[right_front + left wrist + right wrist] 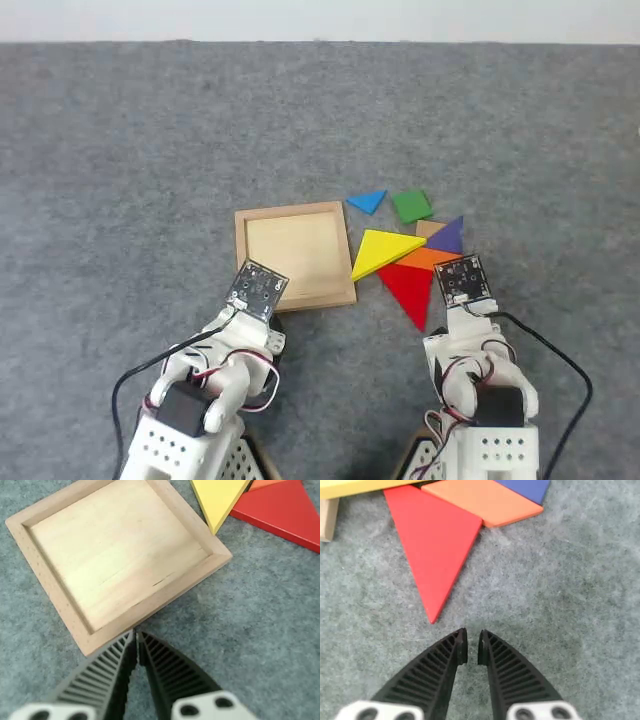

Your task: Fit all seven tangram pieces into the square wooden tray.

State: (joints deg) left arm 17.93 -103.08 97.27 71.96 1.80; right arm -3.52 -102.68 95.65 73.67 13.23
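Hovering pressed together, left pincer [136,636] beside tray [160,598], right pincer [472,646] near red triangle [437,540], green square [411,206] from above.

Empty tray [296,256], pieces [385,250] loose beside it
Tray just ahead of left pincer [136,647]; red triangle [435,545] points its tip at right pincer [472,647].

A grey, fibrous mat [140,150] forms the entire work surface, with uniform texture throughout. A plain white band [320,18] runs along its far edge.
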